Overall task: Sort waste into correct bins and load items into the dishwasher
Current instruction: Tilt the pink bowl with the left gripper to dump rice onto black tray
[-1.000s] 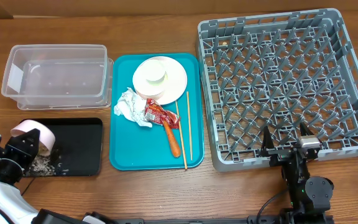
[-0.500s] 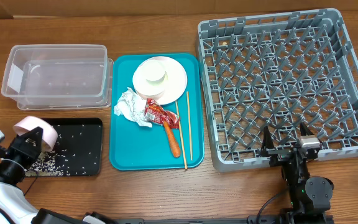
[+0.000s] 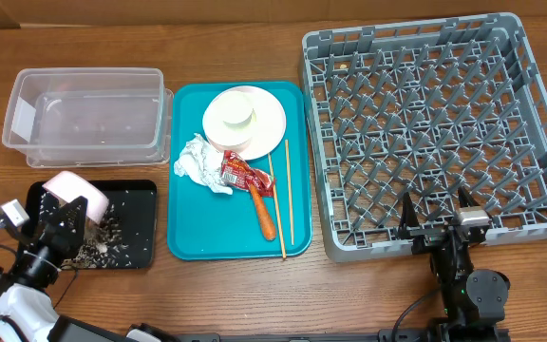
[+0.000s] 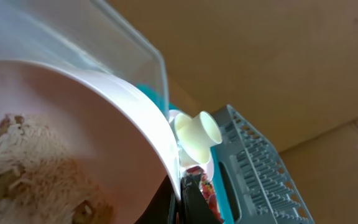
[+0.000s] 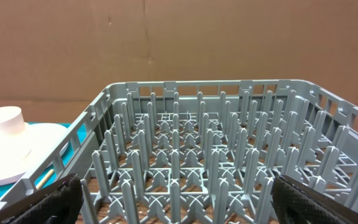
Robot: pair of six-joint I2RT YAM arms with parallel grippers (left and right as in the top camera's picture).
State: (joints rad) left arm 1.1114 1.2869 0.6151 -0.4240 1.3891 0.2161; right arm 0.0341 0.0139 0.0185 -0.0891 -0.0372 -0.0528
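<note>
Pinkish-white bowl [image 3: 65, 185], glazed by the look of it, hung tipped over the left end of the black tray [image 3: 136, 223]. Its mouth was turned down toward the tray floor. The left fingers [image 4: 190, 198] were pinched shut on the bowl's rim. Rice [image 4: 30, 168] with beige scraps clung to the inner wall, and loose grains [image 3: 98, 249] lay scattered on the tray beneath.

We judged the bowl stiff, smooth and breakable. It seemed light enough for a rim pinch but liable to swivel or slip there, and the rim was the only sensible hold. The rice looked sticky and clumped, so we expected lumps rather than a clean pour. Being round, the bowl had no long axis; its opening pointed steeply downward.

The right fingers [image 5: 48, 202] were spread wide, holding nothing, just at the near edge of the grey dish rack [image 3: 425, 123].

On the teal tray [image 3: 207, 223] we noted:
- a plate [image 3: 266, 125] carrying a small white cup [image 3: 233, 112];
- a tissue [image 3: 196, 160] and a red wrapper [image 3: 240, 173];
- a carrot [image 3: 264, 214] and chopsticks [image 3: 288, 190], both lying with their long axes near-to-far, the carrot slightly slanted.

The clear tub [image 3: 88, 71] stood on the worktop [image 3: 235, 285] just behind the black tray.
</note>
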